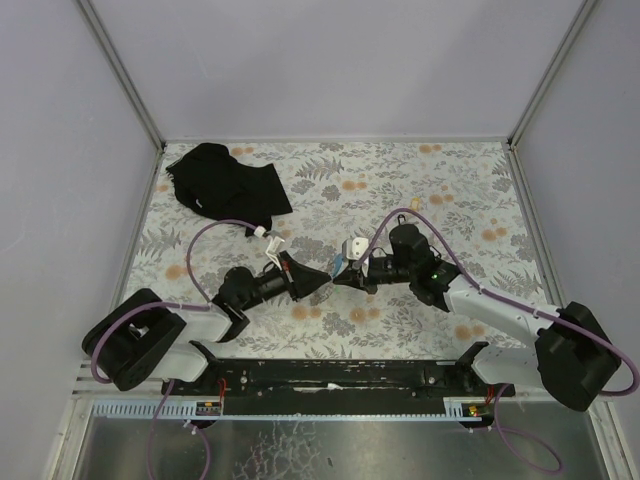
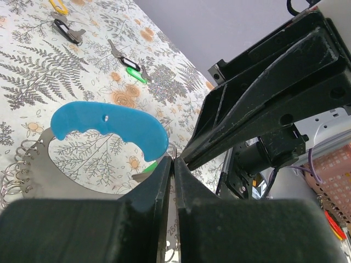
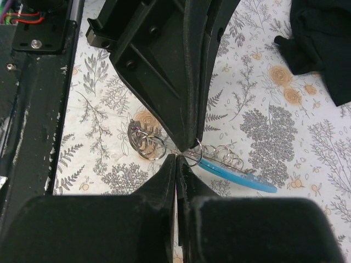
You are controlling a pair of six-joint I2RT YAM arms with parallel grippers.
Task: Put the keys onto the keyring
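Left end effector and right end effector: both closed, tips meeting at the metal end of the blue keyring; which one grips it, unclear. Keys, green-tagged: apart on the floral bench. Black cloth: farther off.

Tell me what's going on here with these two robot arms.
The two arms meet tip to tip over the middle of the table. The left end effector and the right end effector are both shut, right at the metal-ring end of the blue keyring. Which one actually grips it is hard to tell. Several keys lie loose on the table beyond it, not yet threaded on. A black cloth lies in the far left corner.
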